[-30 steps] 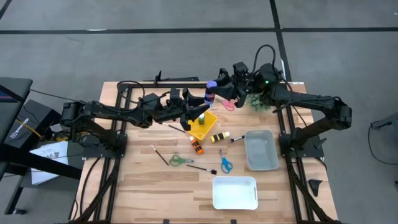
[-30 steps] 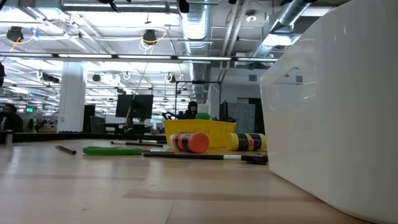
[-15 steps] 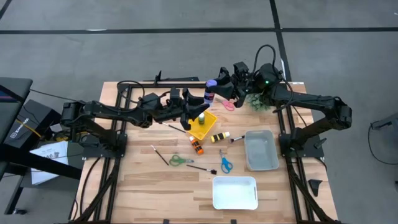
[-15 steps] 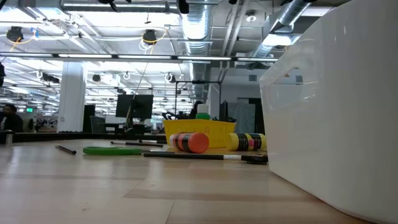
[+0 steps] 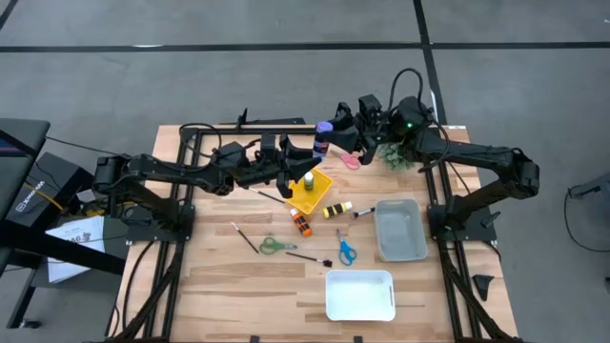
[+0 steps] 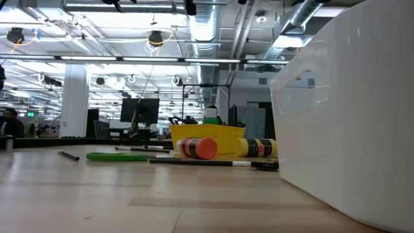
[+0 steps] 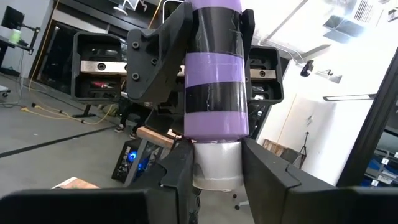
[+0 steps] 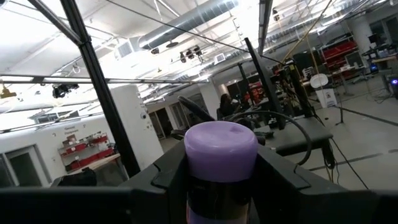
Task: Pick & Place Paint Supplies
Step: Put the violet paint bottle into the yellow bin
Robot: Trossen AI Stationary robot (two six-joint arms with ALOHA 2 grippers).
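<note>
A purple-and-black banded paint bottle (image 5: 324, 136) is up in the air over the table's far middle, between both grippers. My right gripper (image 5: 336, 133) comes from the right and is shut on it; the bottle's purple end (image 8: 221, 149) shows between its fingers. My left gripper (image 5: 310, 152) comes from the left and is shut on the bottle's white cap. A green bottle (image 5: 310, 178) stands in the yellow basket (image 5: 312, 192). A yellow bottle (image 5: 336, 210), an orange bottle (image 5: 302, 225) and thin brushes (image 5: 245, 237) lie on the wood. My left gripper has the white cap (image 7: 216, 165) at the bottle's end between its two fingers (image 7: 180, 171), one on each side. The bottle reaches away from the fingers, clear of the table. My right gripper pinches the bottle's banded body (image 7: 216, 74) between its two fingers (image 7: 155, 56), which lie across the bottle. The purple end (image 8: 221, 149) sticks out past the fingers. The bottle is lifted clear of the table.
Green scissors (image 5: 276, 246), blue scissors (image 5: 345, 252) and pink scissors (image 5: 349, 162) lie on the table. A grey bin (image 5: 400, 231) and a white bin (image 5: 360, 295) stand at the right and near side. A spiky green plant (image 5: 396, 154) is under the right arm.
</note>
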